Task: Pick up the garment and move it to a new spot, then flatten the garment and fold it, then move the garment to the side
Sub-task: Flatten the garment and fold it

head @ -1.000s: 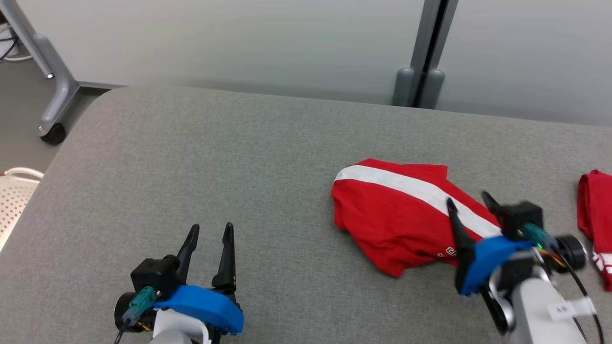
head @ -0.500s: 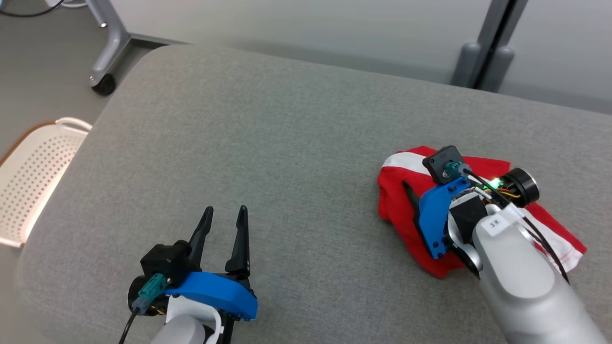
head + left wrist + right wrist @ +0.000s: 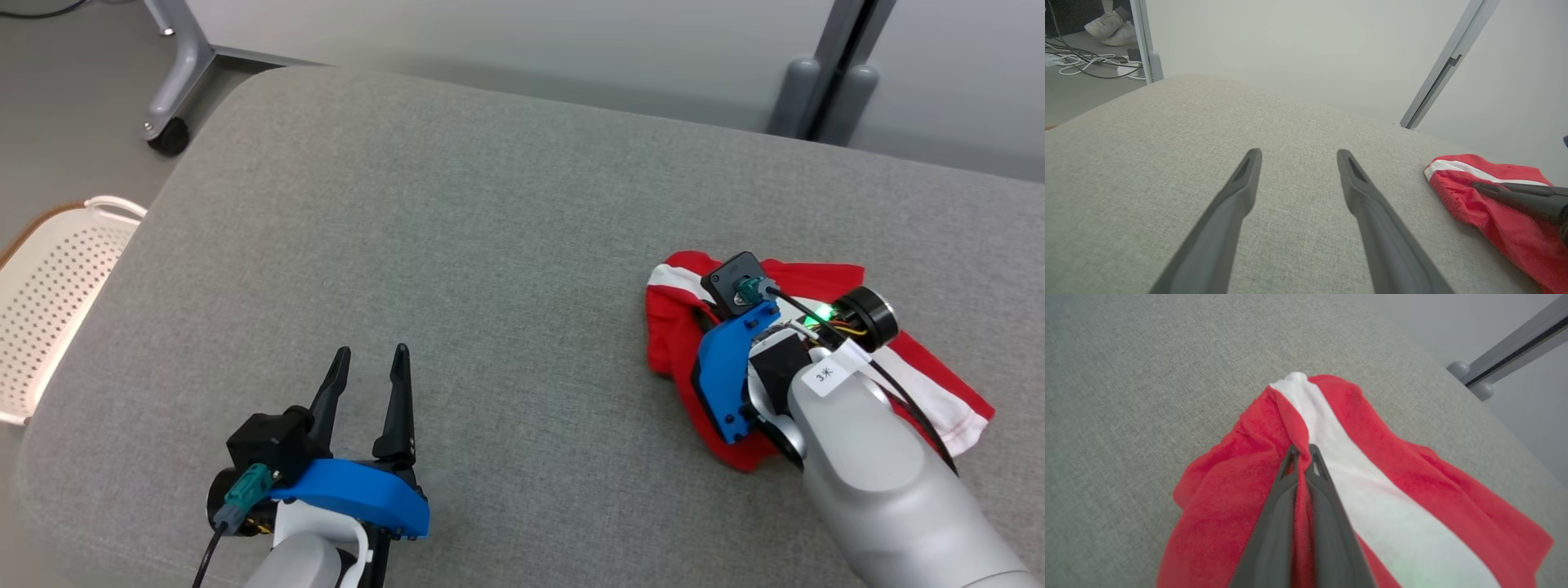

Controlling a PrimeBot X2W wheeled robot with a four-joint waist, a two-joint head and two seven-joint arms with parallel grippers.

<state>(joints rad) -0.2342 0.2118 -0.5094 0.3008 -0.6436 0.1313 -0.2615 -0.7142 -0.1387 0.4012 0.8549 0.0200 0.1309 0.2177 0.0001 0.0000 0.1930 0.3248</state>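
Garment (image 3: 671,347), red with a white stripe, lies bunched toward the right side of the grey padded table (image 3: 490,204). The right gripper (image 3: 1302,451) is down on it, with its fingers pinched together on a raised ridge of red cloth just beside the stripe. To me that looks like a fair hold for lifting the piece away to a new spot, which is the first step of the job. The left gripper (image 3: 371,351) hovers over bare table well apart from the cloth, spread wide and holding nothing, probably kept free for the flattening. The tabletop is plain woven grey with rounded corners. Behind it stands a pale partition with a grey post (image 3: 824,82). On the floor to the left are a white perforated basket (image 3: 41,302) and a castor-footed leg (image 3: 175,90).
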